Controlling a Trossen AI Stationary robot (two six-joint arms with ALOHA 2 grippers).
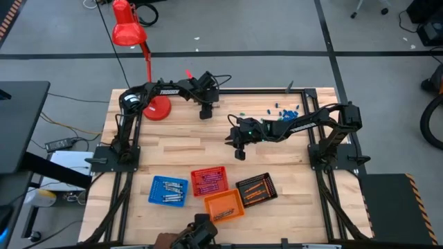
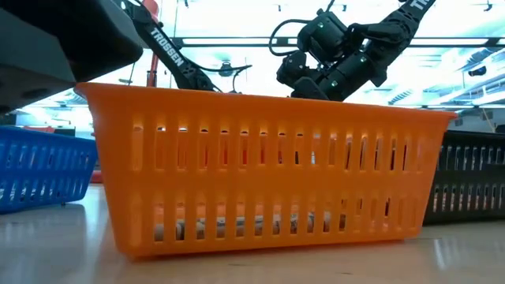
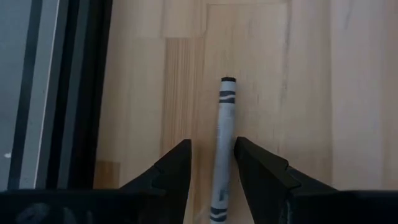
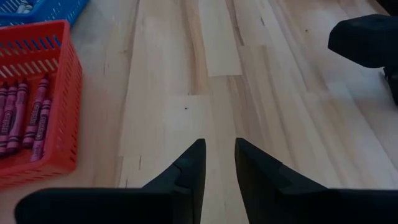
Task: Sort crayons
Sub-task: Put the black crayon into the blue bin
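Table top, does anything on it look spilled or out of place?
Yes: small blue and green bits lie scattered loose near the table's far edge beside the right arm, outside all four baskets.

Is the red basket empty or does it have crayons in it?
Not empty. The red basket holds several magenta crayons lying side by side.

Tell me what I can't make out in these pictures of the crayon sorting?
- Low view: the orange basket fills the picture and hides most of the table behind it; its contents are only pale blurs through the slots.
- Left wrist view: the grey crayon on the table between the left fingers is cut off by the bottom edge.
- High view: the blue bits are too small to identify.
- Right wrist view: the red basket is cut off at the edge.
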